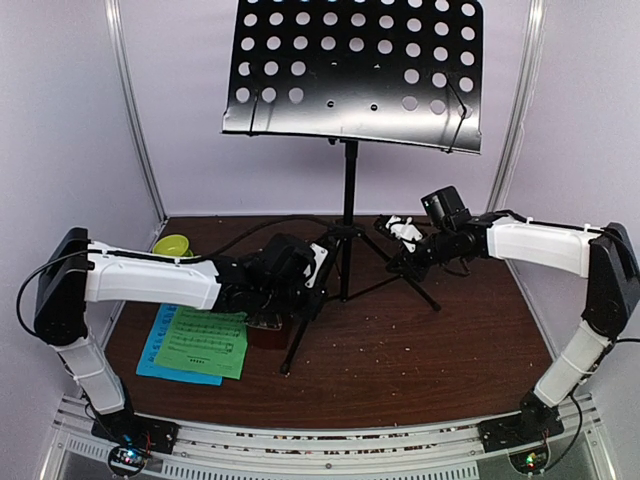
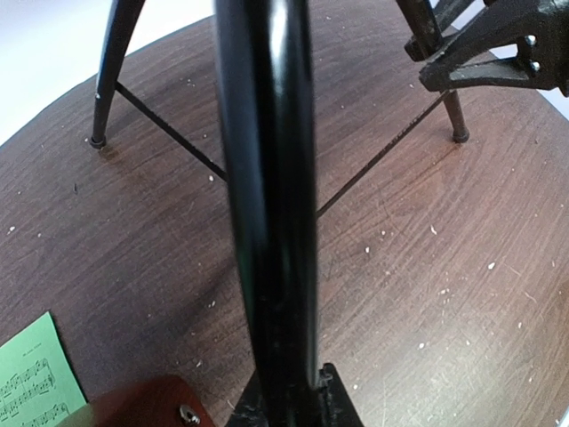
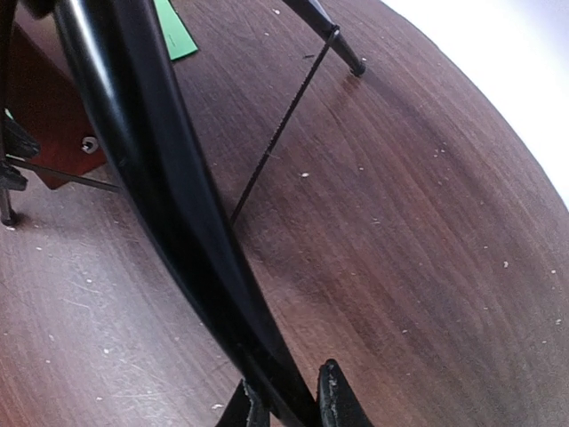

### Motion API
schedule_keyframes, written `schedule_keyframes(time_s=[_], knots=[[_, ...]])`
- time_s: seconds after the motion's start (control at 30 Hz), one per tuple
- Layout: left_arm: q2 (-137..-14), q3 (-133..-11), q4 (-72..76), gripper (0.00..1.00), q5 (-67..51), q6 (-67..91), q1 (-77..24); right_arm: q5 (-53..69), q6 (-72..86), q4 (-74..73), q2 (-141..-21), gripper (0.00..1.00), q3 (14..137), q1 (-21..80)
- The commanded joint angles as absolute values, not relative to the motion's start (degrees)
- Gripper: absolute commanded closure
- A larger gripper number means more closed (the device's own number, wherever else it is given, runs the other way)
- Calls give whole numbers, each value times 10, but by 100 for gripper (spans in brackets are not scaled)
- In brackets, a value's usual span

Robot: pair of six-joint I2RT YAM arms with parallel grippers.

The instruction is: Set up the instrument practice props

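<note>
The black music stand point(image 1: 349, 190) stands upright at mid-table, its hole-punched desk point(image 1: 355, 70) bare. My left gripper point(image 1: 318, 272) is shut on the stand's front-left leg point(image 2: 267, 222). My right gripper point(image 1: 398, 262) is shut on the right leg point(image 3: 169, 205). In each wrist view the leg runs between my fingertips point(image 2: 331, 400) point(image 3: 333, 396). The green sheet point(image 1: 205, 342) lies on the blue sheet point(image 1: 158, 358) at front left. The reddish-brown metronome point(image 1: 266, 332) sits beside them, mostly hidden under my left arm; one corner shows in the left wrist view point(image 2: 142, 405).
A small lime-green bowl point(image 1: 172, 245) sits at the back left by the wall. White walls close in the table on three sides. Thin brace rods point(image 2: 169, 133) run between the tripod legs low over the brown tabletop point(image 1: 430, 350).
</note>
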State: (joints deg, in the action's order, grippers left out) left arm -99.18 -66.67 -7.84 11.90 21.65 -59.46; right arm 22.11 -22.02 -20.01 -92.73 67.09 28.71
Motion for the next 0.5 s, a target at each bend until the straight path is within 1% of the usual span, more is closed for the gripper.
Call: schedule_keyframes(time_s=[0.0, 0.17, 0.3, 0.37, 0.47], knots=[[-1027, -697, -144, 95, -29, 135, -645, 105, -156, -107, -957, 89, 734, 250], [-1045, -723, -148, 93, -49, 122, -645, 95, -162, -111, -968, 88, 754, 240], [-1048, -724, -145, 90, -61, 120, -645, 95, -161, -108, -969, 83, 758, 238], [-1048, -723, -142, 86, -68, 118, -645, 101, -160, -109, -969, 80, 757, 238], [-1048, -723, -138, 78, -79, 112, -645, 115, -159, -107, -964, 73, 751, 239]])
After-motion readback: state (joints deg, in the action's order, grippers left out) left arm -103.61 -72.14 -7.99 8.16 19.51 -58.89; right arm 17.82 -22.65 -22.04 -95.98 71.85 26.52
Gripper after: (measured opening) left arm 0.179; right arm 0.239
